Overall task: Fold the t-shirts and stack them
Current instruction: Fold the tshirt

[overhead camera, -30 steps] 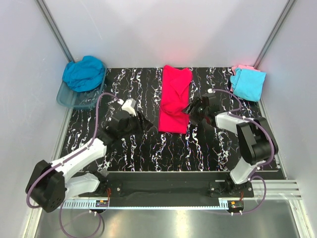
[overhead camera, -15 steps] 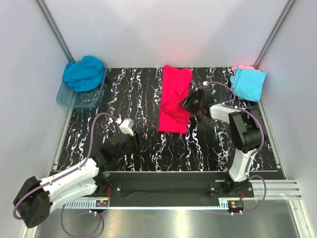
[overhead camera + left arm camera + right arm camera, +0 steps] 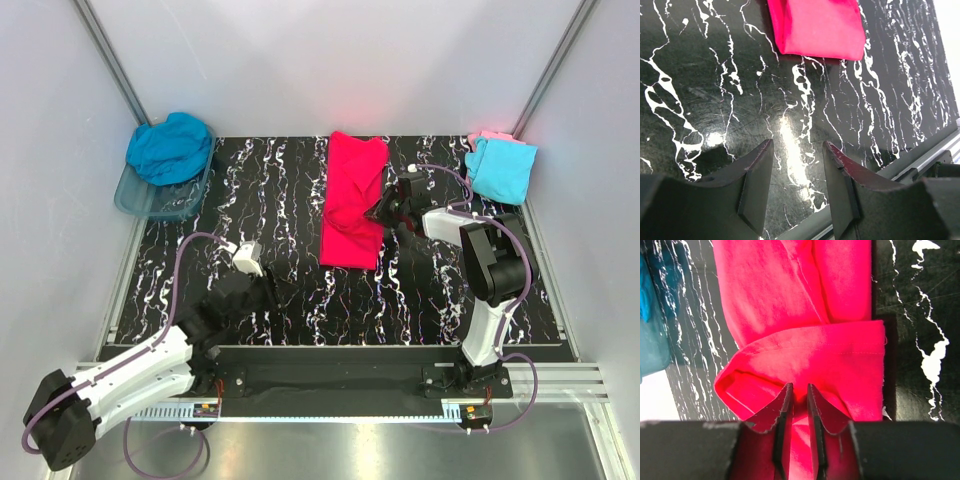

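Lengthwise down the middle of the black marbled worktop (image 3: pixel 290 200): the bright pink-red t-shirt (image 3: pixel 352 205), far end at the back edge, near end a straight hem well short of the front rail. Clamped on the shirt's right edge at mid-length: right tool (image 3: pixel 799 387), fingers (image 3: pixel 782 412) pressed almost together on red cloth, a doubled flap bunched just ahead. Broad bare marble left of the shirt and in front of it; a narrower strip on its right, out to the side rail. Low over the bare front-left stretch, near the front edge: left tool (image 3: pixel 797 145), fingers (image 3: pixel 756 185) spread apart with nothing between, the shirt's near hem well ahead. Back-left corner, partly off the marble's left edge: clear tub (image 3: pixel 150 205) heaped with the teal-blue t-shirt (image 3: pixel 170 148). Back-right corner: light cyan t-shirt (image 3: pixel 500 172) on top of the pale pink t-shirt (image 3: pixel 487 136), just a strip of pink in sight. Number of layers in the right tool's grip: impossible to tell. Underside of the red flap hidden; shirt's far end cut off in the right wrist view
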Available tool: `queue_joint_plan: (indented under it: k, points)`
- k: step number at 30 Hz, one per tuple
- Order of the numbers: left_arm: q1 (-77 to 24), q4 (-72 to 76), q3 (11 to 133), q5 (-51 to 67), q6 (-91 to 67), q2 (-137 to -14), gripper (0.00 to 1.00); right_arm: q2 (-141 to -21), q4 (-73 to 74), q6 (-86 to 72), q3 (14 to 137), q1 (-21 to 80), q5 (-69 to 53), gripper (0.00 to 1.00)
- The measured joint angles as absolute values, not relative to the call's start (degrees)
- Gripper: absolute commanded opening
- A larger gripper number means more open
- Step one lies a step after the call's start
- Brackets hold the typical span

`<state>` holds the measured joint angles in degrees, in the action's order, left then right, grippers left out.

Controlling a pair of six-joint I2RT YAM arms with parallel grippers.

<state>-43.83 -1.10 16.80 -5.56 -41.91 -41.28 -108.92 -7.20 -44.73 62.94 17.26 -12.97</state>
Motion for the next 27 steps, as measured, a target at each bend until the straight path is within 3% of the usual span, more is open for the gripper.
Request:
queue_joint_plan:
  k: [10, 20, 27]
  points:
    - [-43.8, -1.4, 16.8, -5.8, -41.9, -41.3, 0.47, -107.8, -3.6, -37.1, 62.6, 17.3, -8.5, 0.00]
    - [-43.8, -1.7, 16.8, -5.5, -41.4, -40.3, 0.46, -106.5, -1.2, -26.0, 63.9, 17.2, -1.3, 0.00]
    - [-43.8, -2.7, 15.0, -5.1, -41.5, -34.2, 0.45, -110.0, 0.9, -24.5, 72.4, 17.2, -0.2, 0.00]
